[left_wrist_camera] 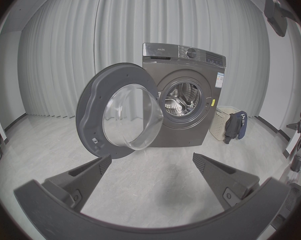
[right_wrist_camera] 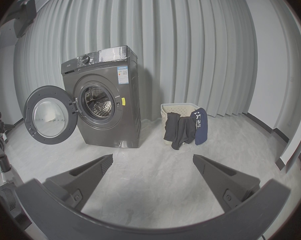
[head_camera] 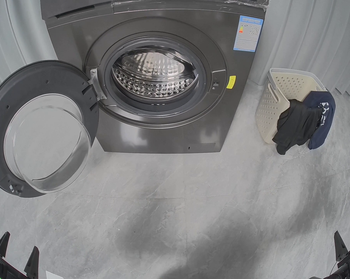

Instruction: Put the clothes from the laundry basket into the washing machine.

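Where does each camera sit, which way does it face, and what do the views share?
Head view: on the head, facing forward and down at the washing machine; both arms' jaws at bottom corners.
Left wrist view: low, facing the open door; own jaws, open.
Right wrist view: low, facing the laundry basket; own jaws, open.
All share: washing machine, laundry basket.
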Robot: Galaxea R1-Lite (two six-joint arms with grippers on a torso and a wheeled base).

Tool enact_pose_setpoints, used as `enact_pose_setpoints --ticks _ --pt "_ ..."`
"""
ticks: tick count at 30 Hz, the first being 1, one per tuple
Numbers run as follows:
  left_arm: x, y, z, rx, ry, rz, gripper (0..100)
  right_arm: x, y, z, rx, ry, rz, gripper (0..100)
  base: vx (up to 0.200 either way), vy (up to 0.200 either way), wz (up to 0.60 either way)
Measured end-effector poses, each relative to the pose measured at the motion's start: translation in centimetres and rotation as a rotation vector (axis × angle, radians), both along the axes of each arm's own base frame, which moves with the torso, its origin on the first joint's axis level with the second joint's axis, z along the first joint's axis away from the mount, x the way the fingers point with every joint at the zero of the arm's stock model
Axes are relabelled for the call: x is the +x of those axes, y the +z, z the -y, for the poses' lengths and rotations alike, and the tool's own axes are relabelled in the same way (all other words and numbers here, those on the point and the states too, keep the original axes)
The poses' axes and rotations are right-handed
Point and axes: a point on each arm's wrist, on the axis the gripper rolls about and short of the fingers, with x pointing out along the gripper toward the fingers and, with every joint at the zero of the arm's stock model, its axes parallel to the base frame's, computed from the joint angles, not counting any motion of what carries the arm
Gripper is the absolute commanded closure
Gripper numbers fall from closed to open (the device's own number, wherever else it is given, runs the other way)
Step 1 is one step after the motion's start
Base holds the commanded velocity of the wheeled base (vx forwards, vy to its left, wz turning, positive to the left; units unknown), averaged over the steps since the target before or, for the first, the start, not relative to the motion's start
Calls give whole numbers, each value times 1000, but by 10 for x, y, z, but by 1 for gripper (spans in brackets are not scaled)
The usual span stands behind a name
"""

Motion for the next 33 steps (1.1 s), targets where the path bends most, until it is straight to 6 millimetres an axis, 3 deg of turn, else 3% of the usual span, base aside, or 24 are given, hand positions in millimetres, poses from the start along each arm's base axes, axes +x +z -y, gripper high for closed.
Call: enact_pose_setpoints --ticks 7,33 --pt "0 0 0 -2 0 0 0 0 0 0 -4 0 -1 0 0 -29 0" --pt "0 0 0 -3 0 0 0 0 0 0 -10 6 -2 0 0 -200 0"
